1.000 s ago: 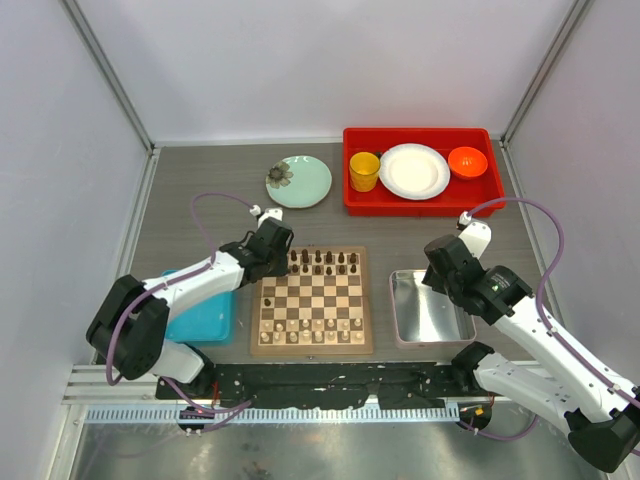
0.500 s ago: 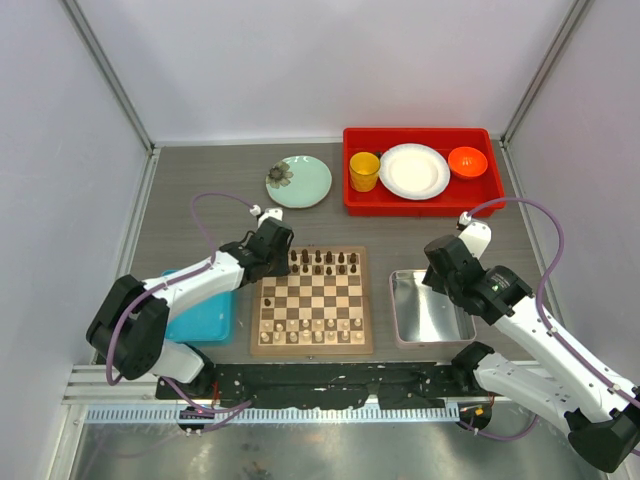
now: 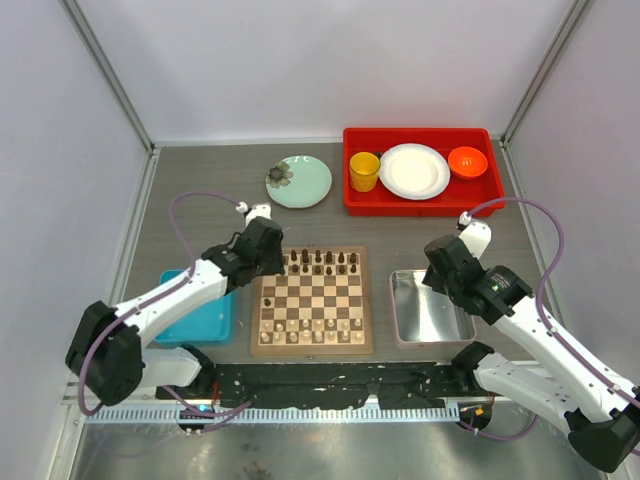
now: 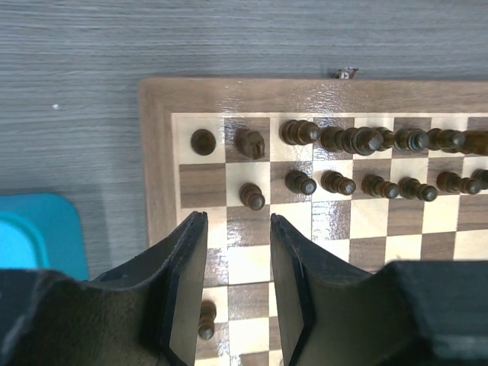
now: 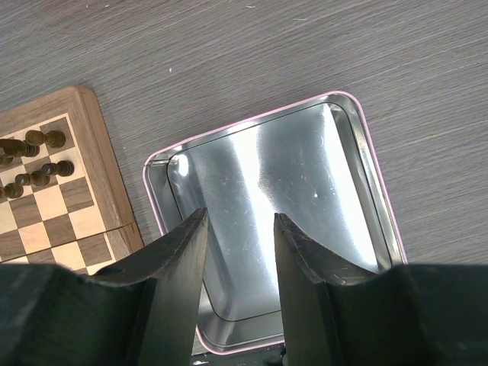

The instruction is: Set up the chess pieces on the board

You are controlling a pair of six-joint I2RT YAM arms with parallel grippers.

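- Board (image 3: 312, 297): lies flat mid-table between the two arms. Its middle rows are bare but for one dark piece, and a pale border runs all round.
- Silver tin (image 3: 430, 312): sits just right of the board with nothing showing inside it. A blue tray (image 3: 200, 322) sits near its left side, so both sides are hemmed. Free room lies past the far edge and overhead.
- Left gripper (image 4: 235, 229): fingers parted, nothing between them, over the board's far-left corner.
- Right gripper (image 5: 240, 223): fingers parted, carrying nothing, over the tin.
- Chess pieces: dark ones (image 4: 366, 141) fill the two far rows and pale ones (image 3: 312, 330) the two near rows.
- Bare square (image 4: 202, 184): the end of the dark second row, against the left border.
- Stray dark piece (image 4: 204, 324): stands alone on the left file, nearer in. The setup looks nearly done. The next move is probably to pinch this stray and carry it a short way to the bare square, which is a tight fit beside its neighbour.
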